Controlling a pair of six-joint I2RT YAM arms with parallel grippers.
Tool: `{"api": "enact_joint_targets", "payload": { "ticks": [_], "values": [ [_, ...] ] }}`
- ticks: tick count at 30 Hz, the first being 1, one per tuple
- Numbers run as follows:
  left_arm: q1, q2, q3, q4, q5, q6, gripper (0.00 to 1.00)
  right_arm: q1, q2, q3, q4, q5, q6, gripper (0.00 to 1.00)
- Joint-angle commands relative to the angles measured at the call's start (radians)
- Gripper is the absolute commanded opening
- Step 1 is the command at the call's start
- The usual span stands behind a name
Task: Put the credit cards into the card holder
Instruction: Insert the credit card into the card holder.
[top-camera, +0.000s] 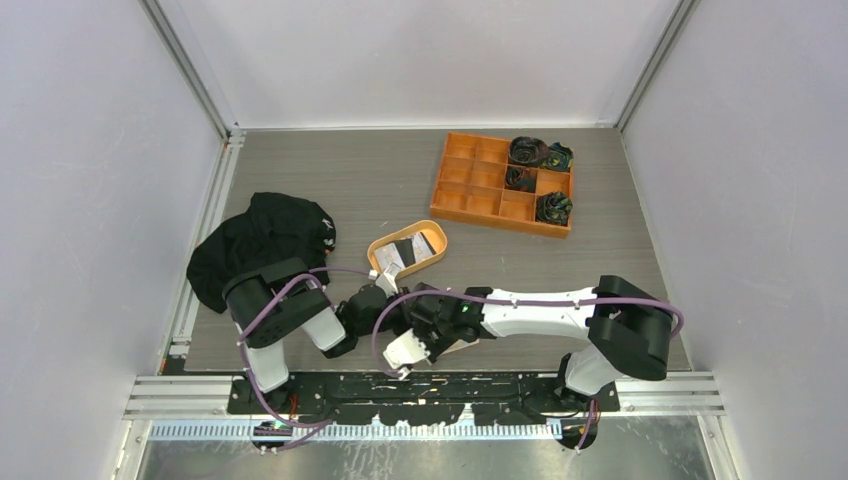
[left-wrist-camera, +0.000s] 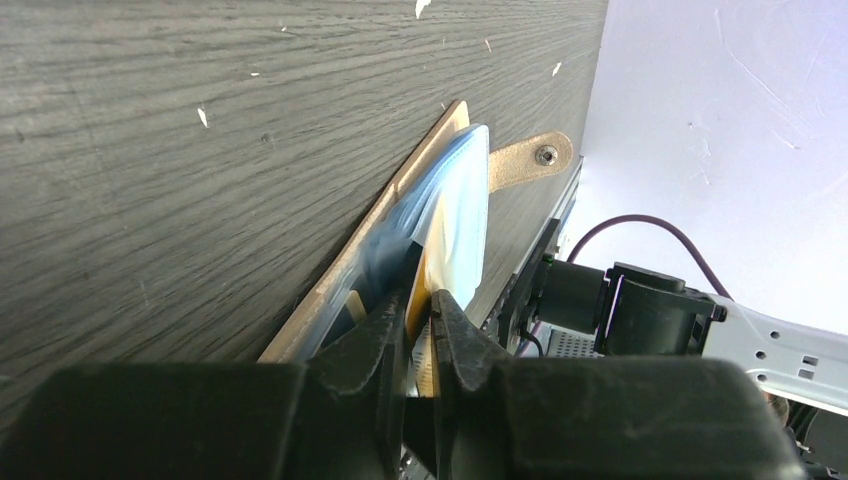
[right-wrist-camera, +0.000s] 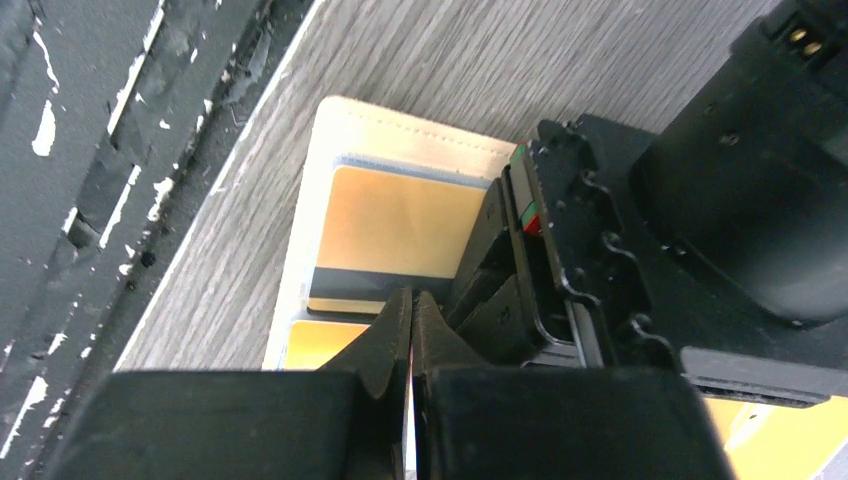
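Observation:
The card holder (right-wrist-camera: 400, 130) lies open on the table near the front edge, beige rim up, with a gold card with a dark stripe (right-wrist-camera: 400, 225) in its clear pocket. It shows as a tan sliver in the top view (top-camera: 458, 346). In the left wrist view its beige edge (left-wrist-camera: 365, 240) and snap tab (left-wrist-camera: 530, 158) show. My left gripper (left-wrist-camera: 420, 300) is part open around a thin gold-tan leaf of the holder. My right gripper (right-wrist-camera: 412, 298) is shut on a thin light card seen edge-on, its tips just above the holder. A dark card (top-camera: 408, 247) and a white card (top-camera: 388, 258) lie in the oval tray.
The oval orange-tan tray (top-camera: 435, 245) sits just behind both grippers. An orange compartment box (top-camera: 480, 190) with dark bundles stands at the back right. A black cloth (top-camera: 260, 245) lies at the left. The table's front rail is right beside the holder.

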Motion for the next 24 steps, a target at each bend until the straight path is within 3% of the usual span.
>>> {"api": "enact_joint_targets", "payload": {
  "ticks": [1,16,24],
  "values": [
    [0.001,0.018,-0.022,-0.041,0.0,0.022,0.16,0.001,-0.032,-0.017,-0.027,0.06,-0.066,0.02],
    [0.004,0.009,-0.021,-0.036,0.005,0.025,0.21,-0.126,-0.122,-0.023,-0.113,-0.011,-0.095,0.02],
    [0.005,-0.121,-0.009,-0.169,-0.011,0.068,0.25,-0.241,-0.195,0.039,-0.206,-0.239,-0.021,0.08]
  ]
}}
